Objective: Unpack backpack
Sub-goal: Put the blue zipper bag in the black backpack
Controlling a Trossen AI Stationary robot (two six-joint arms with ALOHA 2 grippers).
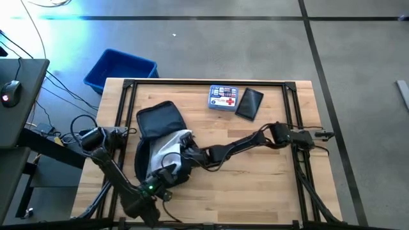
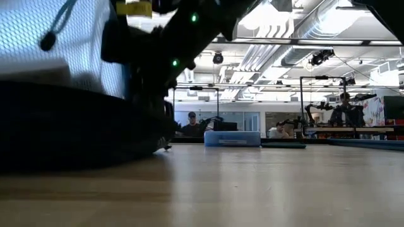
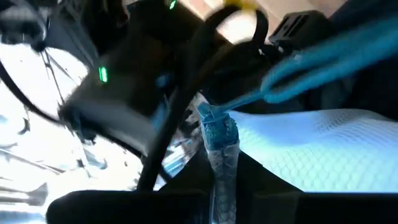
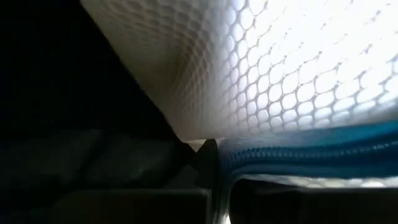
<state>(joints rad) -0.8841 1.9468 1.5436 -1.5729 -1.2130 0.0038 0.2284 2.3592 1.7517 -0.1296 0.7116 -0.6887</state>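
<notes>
The backpack (image 1: 160, 144) lies open at the lower left of the bench (image 1: 255, 179) in the high view, its flap thrown back toward the upper edge and a pale mesh pouch held up out of it. Both arms meet at its mouth. The right gripper (image 1: 186, 151) reaches in from the right, and the right wrist view is filled with mesh and a blue zipper (image 4: 298, 155), so its fingers are pressed together at the pouch's zipper edge. The left gripper (image 1: 160, 174) is raised well above the bench at the pouch's end, fingers also pressed together; both pinch the pouch. A first-aid box (image 1: 223, 98) and a black pouch (image 1: 249, 103) lie at the upper right, a blue bin (image 1: 120, 69) beyond the bench. To do this well, one arm should hold the rim steady while the other feels for contents, avoiding snagging mesh or zipper
</notes>
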